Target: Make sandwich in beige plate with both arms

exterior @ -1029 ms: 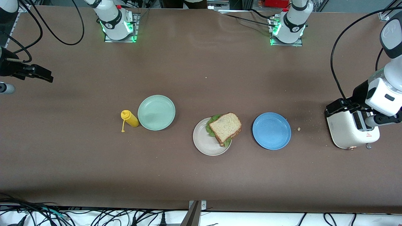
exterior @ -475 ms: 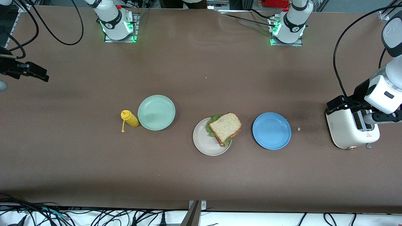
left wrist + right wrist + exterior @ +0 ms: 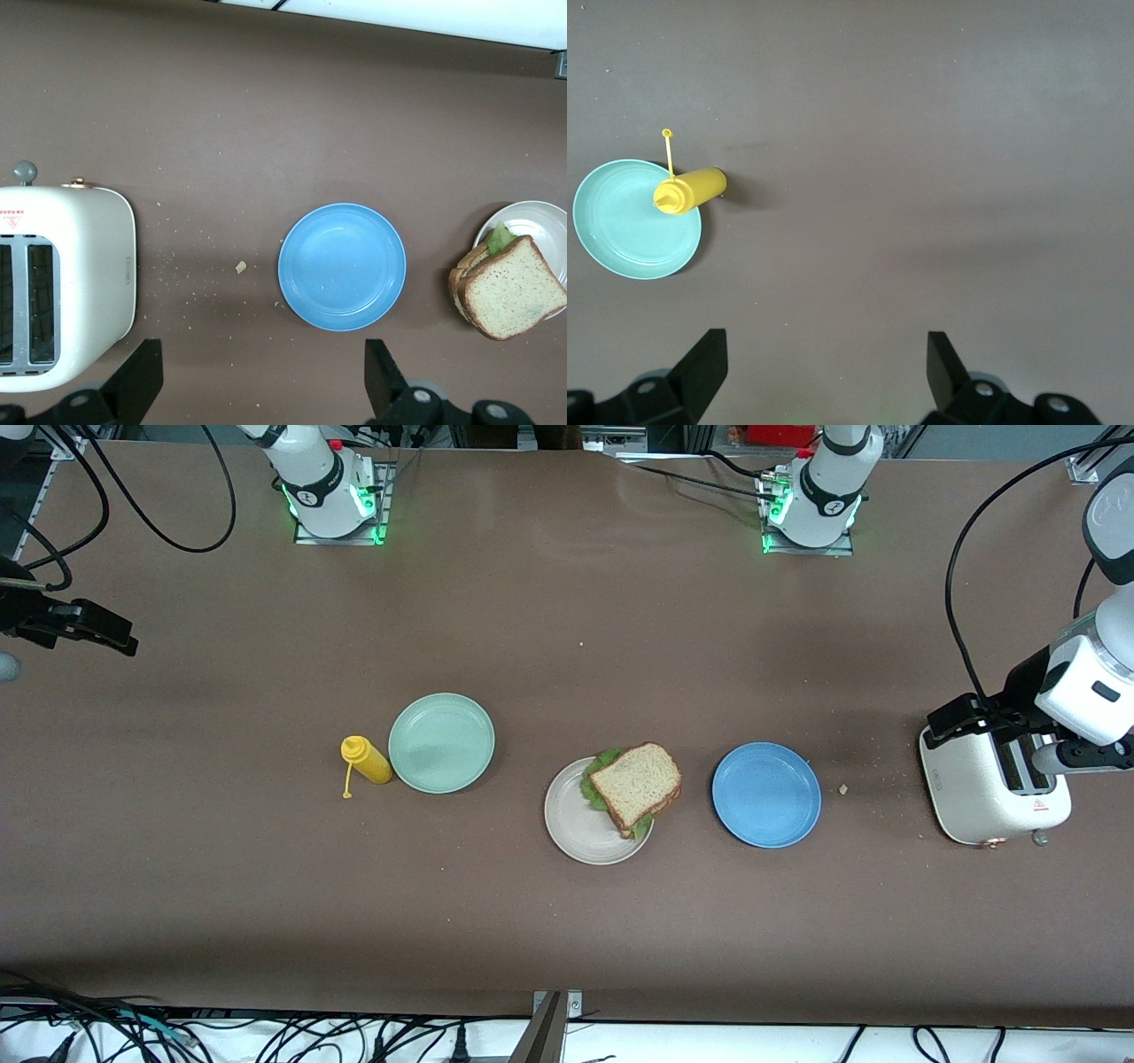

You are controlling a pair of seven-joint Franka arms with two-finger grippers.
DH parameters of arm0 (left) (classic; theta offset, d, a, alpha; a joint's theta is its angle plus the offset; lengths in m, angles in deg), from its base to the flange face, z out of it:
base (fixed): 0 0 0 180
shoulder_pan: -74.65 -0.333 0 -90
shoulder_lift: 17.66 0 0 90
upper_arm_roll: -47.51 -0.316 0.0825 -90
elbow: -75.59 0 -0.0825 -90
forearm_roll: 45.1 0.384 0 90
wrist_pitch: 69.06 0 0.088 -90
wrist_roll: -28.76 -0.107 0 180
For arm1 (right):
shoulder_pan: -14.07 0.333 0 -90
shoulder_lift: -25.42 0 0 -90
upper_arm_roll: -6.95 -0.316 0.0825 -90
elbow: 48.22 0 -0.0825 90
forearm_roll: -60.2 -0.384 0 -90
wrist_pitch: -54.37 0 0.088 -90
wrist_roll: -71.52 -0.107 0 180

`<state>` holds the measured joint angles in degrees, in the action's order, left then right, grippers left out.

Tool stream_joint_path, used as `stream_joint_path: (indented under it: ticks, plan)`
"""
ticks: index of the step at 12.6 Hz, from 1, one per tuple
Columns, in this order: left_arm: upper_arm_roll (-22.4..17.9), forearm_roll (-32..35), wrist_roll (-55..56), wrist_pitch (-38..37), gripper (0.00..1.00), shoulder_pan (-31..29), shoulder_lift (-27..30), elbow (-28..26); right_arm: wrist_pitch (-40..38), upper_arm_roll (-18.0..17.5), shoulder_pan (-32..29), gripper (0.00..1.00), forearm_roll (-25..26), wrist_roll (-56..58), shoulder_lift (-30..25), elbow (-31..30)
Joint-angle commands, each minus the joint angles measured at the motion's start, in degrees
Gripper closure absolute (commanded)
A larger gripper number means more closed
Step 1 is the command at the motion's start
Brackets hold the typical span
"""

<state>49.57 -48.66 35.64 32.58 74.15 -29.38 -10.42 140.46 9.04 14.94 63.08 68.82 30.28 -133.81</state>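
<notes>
The sandwich point(image 3: 636, 784) lies on the beige plate point(image 3: 580, 834) near the table's middle: two brown bread slices with green lettuce poking out. It sits on the part of the plate toward the left arm's end and overhangs the rim. The left wrist view shows the sandwich point(image 3: 512, 288) and the plate point(image 3: 536, 217) at its edge. My left gripper point(image 3: 966, 716) point(image 3: 263, 372) hangs open and empty above the toaster's end of the table. My right gripper point(image 3: 106, 633) point(image 3: 824, 367) hangs open and empty over bare table at the right arm's end.
A blue plate point(image 3: 766, 794) lies between the sandwich and a white toaster point(image 3: 983, 797), with crumbs point(image 3: 843, 788) scattered between them. A mint-green plate point(image 3: 441, 742) and a yellow squeeze bottle point(image 3: 366, 760) on its side lie toward the right arm's end.
Both arms have drawn slightly outward toward their ends of the table, then nearly stopped. The sandwich and plates have not moved.
</notes>
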Motion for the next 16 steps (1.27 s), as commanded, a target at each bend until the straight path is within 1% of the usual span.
stream_joint_path:
  ticks: [1,5,7,9,16]
  plan:
    - [-0.3,-0.7,-2.0,-0.7,0.0,-0.1,0.8,0.1,-0.8,0.3,-0.3,0.0,-0.2,0.4,-0.5,0.6]
    - [0.0,-0.7,-1.6,-0.7,0.0,0.2,0.6,0.1,-0.8,0.0,-0.3,0.0,-1.3,0.4,-0.6,0.7]
    - [0.1,-0.7,-1.6,-0.7,0.0,0.2,0.7,0.1,-0.8,-0.2,-0.3,0.0,-1.4,0.0,-0.6,0.7]
    - [0.2,-0.5,-1.6,-0.7,0.0,0.7,0.6,2.0,-0.8,-0.3,-0.3,0.0,-1.4,-0.1,-0.5,0.7]
    - [0.2,-0.8,-1.7,-0.7,0.0,0.8,0.6,2.1,-0.9,0.0,-0.3,0.0,-1.4,0.2,-0.7,0.7]
